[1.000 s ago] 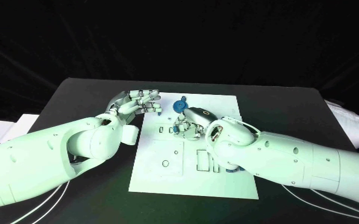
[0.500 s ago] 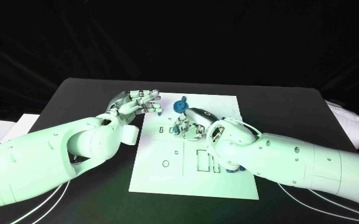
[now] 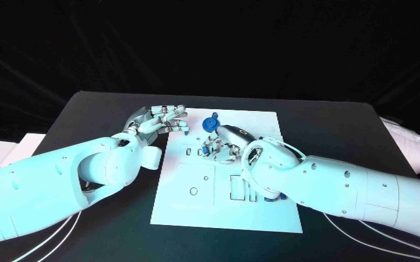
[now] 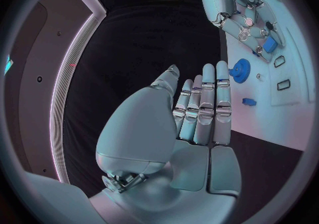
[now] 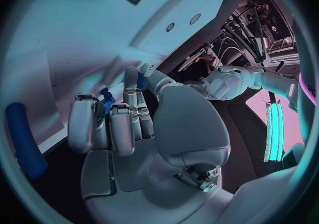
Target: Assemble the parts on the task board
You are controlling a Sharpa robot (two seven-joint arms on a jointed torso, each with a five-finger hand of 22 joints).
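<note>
1. I see the white task board (image 3: 263,216) lying flat in the middle of the black table (image 3: 96,107), with rectangular slots and round holes cut in its surface.
2. A round blue gear-shaped part (image 3: 211,124) sits near the board's far edge, between my two hands; in the left wrist view the same part (image 4: 240,69) shows on the board, with a small blue block (image 4: 249,101) lying just beside it, apart from it.
3. My right hand (image 3: 224,144) is low over the board just on my side of the gear, fingers curled in around a small blue part (image 3: 206,147).
4. In the right wrist view the right hand's fingers (image 5: 123,123) are bent in and pinching that blue part (image 5: 106,101), so I read this hand as clamped on it.
5. A long blue rod-shaped part (image 5: 23,139) lies on the board beside the right hand, not touched by it.
6. My left hand (image 3: 160,118) hovers over the board's far left corner, holding nothing.
7. From the left wrist view the left hand (image 4: 193,123) has its fingers straight and side by side, the palm bare.
</note>
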